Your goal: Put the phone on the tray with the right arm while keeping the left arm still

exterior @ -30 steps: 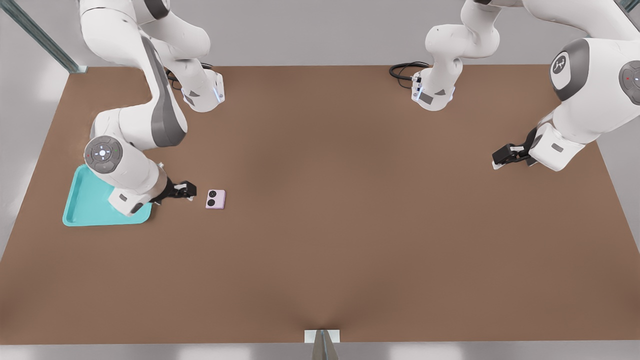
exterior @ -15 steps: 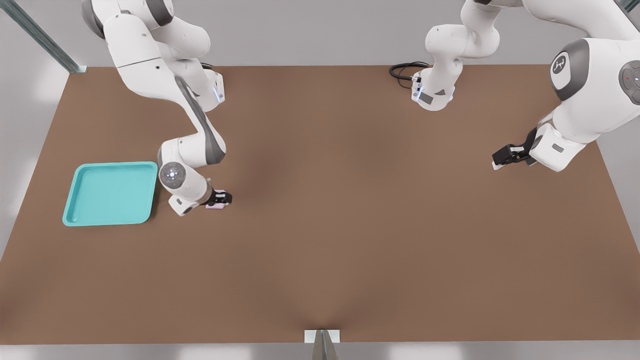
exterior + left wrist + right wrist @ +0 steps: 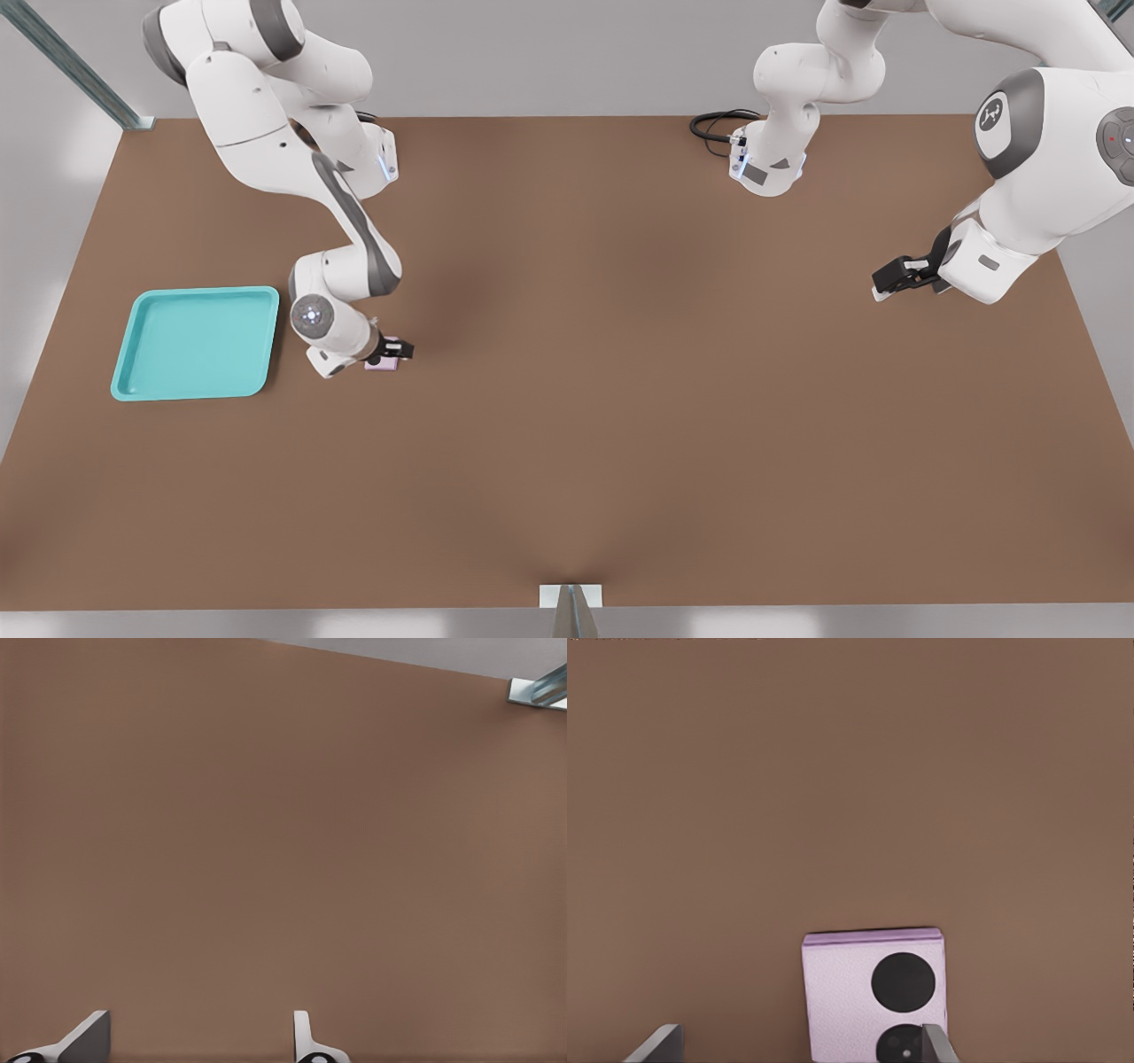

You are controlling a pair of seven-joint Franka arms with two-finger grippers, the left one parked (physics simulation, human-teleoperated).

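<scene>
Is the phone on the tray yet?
No, the phone lies on the brown table under the gripper, right of the tray in the front view.

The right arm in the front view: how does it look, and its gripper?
The right arm is white and jointed, with rounded links, a long grey stripe along one link and a round grey cap with small lights. Black cables lie by its base. Its gripper, just over the phone, is black; the right wrist view shows pale grey fingertips.
</scene>
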